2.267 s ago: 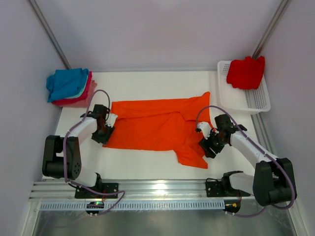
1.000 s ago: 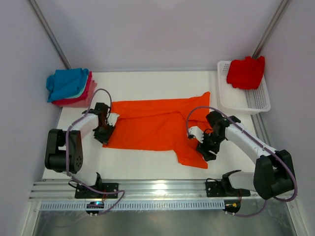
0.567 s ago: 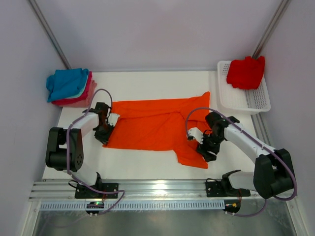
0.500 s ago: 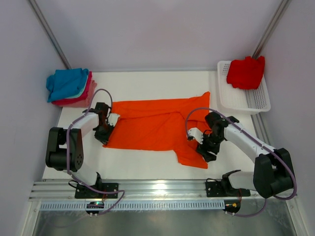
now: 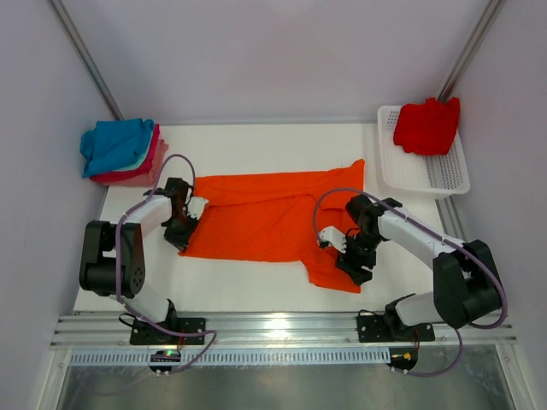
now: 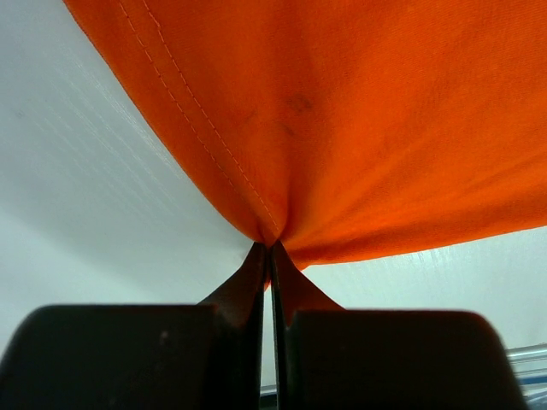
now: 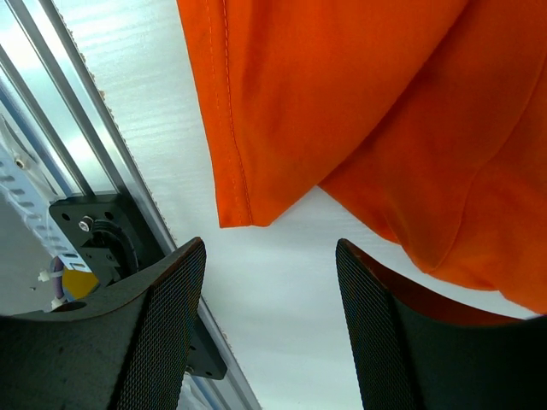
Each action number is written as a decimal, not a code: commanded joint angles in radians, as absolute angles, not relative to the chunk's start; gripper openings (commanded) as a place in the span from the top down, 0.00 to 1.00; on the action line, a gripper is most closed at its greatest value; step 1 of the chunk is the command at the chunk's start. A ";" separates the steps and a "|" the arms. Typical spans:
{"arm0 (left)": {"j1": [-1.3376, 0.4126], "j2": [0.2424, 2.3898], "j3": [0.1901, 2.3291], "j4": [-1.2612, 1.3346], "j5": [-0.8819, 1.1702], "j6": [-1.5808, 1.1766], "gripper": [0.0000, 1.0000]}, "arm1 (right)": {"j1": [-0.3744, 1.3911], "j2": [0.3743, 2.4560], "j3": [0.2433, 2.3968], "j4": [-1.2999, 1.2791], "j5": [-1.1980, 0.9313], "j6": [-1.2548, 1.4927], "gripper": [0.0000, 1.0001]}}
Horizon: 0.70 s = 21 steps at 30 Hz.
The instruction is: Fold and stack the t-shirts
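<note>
1. The orange t-shirt (image 5: 273, 224) lies spread out, partly folded over itself, in the middle of the white table (image 5: 256, 286). One sleeve points to the back right and another flap to the near right.
2. The left gripper (image 6: 272, 256) is pinched tight on the shirt's left hem, and the cloth puckers where the jaws meet.
3. The right gripper (image 7: 269, 256) stands wide over the shirt's near-right flap. Its jaws are apart with nothing between them, and the hem corner shows just beyond its fingertips.
4. A pile of folded t-shirts (image 5: 120, 152) sits at the back left corner, blue on top and pink beneath.
5. A red t-shirt (image 5: 426, 125) is bunched in the white mesh basket (image 5: 427, 178) at the back right.
</note>
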<state>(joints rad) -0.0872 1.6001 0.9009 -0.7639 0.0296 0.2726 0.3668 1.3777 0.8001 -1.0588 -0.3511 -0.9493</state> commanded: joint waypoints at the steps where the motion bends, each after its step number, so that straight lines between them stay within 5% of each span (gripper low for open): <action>1: -0.083 1.601 0.922 -0.776 0.037 0.278 1.00 | 0.405 1.400 0.848 -1.072 -0.374 -0.963 0.33; 21: -0.083 1.598 0.919 -0.769 0.041 0.278 1.00 | 0.482 1.321 0.649 -0.644 -0.207 -0.736 0.32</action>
